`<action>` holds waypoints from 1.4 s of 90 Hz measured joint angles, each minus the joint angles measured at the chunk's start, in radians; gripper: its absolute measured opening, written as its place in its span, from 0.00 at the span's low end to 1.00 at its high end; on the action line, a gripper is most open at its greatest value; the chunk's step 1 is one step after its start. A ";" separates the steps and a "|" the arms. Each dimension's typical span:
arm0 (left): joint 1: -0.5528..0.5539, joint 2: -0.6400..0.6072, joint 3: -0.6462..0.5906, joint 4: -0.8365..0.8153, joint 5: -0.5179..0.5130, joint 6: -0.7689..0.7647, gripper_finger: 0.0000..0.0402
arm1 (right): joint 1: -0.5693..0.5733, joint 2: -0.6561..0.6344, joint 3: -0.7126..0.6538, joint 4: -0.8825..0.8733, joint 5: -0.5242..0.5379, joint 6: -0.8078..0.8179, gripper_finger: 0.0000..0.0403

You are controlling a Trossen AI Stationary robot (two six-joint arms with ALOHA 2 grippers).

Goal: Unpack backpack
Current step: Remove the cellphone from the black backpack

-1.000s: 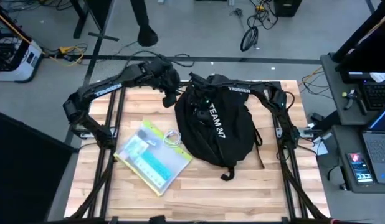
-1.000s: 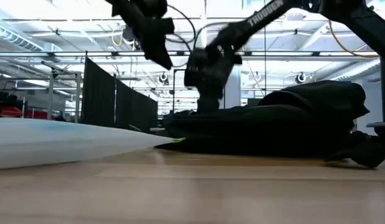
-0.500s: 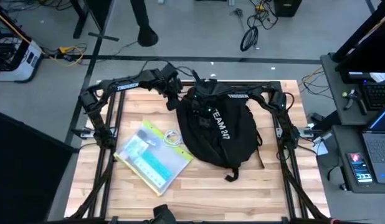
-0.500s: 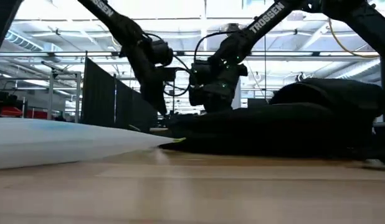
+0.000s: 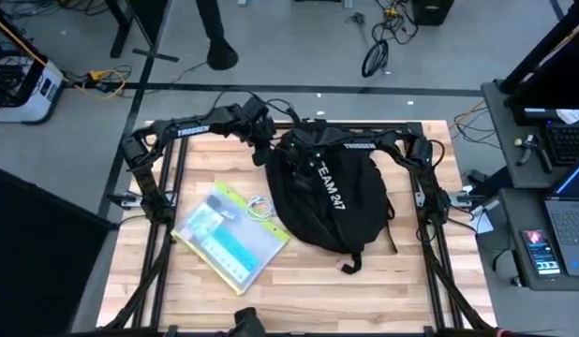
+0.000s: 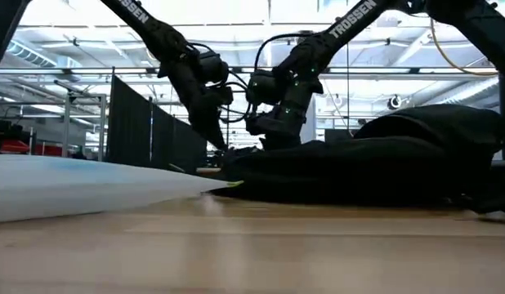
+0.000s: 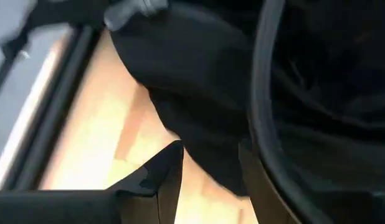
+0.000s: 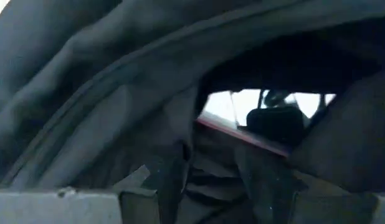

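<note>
The black backpack (image 5: 329,195) with white "TEAM 247" lettering lies flat on the wooden table, its top end toward the far edge. My left gripper (image 5: 262,153) is open at the backpack's far left edge. In the left wrist view a lip of black fabric (image 7: 205,143) lies between its two fingers. My right gripper (image 5: 299,161) is open over the backpack's top end. Its fingers point into a gap in the dark fabric (image 8: 242,118), and light shows through that gap. My left gripper has the backpack's far left fabric edge (image 7: 211,168) between its open fingers, which slant down from the table's left. Whether the fingers touch the fabric, I cannot tell. My right gripper points down into folds at the backpack's top end (image 8: 199,155). I cannot tell if it touches them.
A clear zip pouch (image 5: 231,236) with blue and green contents and a white cable (image 5: 259,207) lies left of the backpack. A backpack strap (image 5: 350,266) trails toward the near edge. Bare wood lies along the near edge and at the right side.
My left gripper has come down to the backpack's far left edge. The backpack has shifted slightly: its near strap end now lies a little farther right. My right gripper stays at the top end.
</note>
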 joint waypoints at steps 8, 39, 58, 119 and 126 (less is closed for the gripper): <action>0.015 0.000 0.000 0.064 -0.002 -0.001 0.36 | -0.006 0.000 0.000 0.011 0.036 0.093 0.35; 0.061 0.076 0.001 0.132 0.120 -0.084 0.36 | -0.013 0.002 0.000 0.131 0.061 0.416 0.35; 0.040 0.145 0.001 0.103 0.322 -0.147 0.36 | -0.003 0.002 0.000 0.125 0.058 0.396 0.35; -0.303 0.128 -0.019 -0.259 0.333 -0.240 0.36 | 0.086 -0.107 -0.002 -0.276 0.054 0.017 0.35; -0.304 0.085 0.020 -0.261 0.290 -0.274 0.36 | 0.088 -0.164 0.000 -0.309 0.053 -0.017 0.35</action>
